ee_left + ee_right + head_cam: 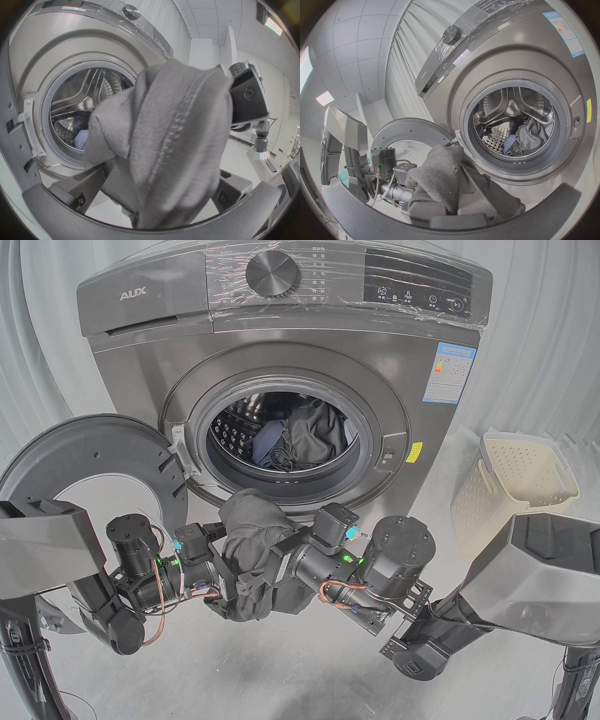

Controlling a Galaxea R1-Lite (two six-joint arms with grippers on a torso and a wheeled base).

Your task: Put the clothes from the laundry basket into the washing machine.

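A dark grey garment (253, 530) hangs in front of the washing machine (400, 365), just below its round opening. My right gripper (250, 584) is shut on the garment (447, 175), which bunches over its fingers (425, 212). My left gripper (226, 580) meets it from the other side. Its fingers (79, 190) stand wide apart, and the garment (168, 140) is draped between and over them. Inside the drum lie dark clothes (309, 434) and a blue piece (267, 441). The cream laundry basket (519, 484) stands on the floor to the right, with nothing visible inside.
The machine's round door (94, 459) is swung open to the left, close beside my left arm. Pale curtains hang behind the machine. Bare grey floor lies in front of it and around the basket.
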